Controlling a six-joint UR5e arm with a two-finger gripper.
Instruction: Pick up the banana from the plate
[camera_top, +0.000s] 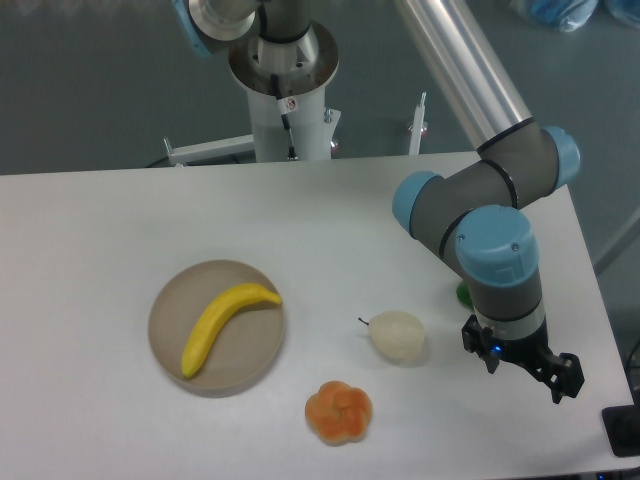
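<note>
1. At the left of the white table (90, 220), the plate (168, 340) is seen, a round beige dish with a low rim. It lies flat and well apart from the arm.

2. The banana (226, 323) is laid diagonally across the plate, its upper tip reaching the right rim and its lower end resting near the front of the dish. It is untouched and fully exposed from above, so it is judged that a top-down grasp across its middle would be possible.

3. Further right, an orange, lobed fruit-like object (339, 412) is set on the bare table near the front edge, close to the plate but not touching it.

4. Just beyond it, a pale pear (398, 336) with a short dark stem is placed on its side, between the plate and the arm.

5. A small green object (464, 294) is largely hidden behind the wrist; what it is cannot be told.

6. At the far right, the gripper (525, 370) is held low above the table, pointing down. Nothing is held in it. The fingers are parted. The approach to the banana is judged not yet begun.
</note>
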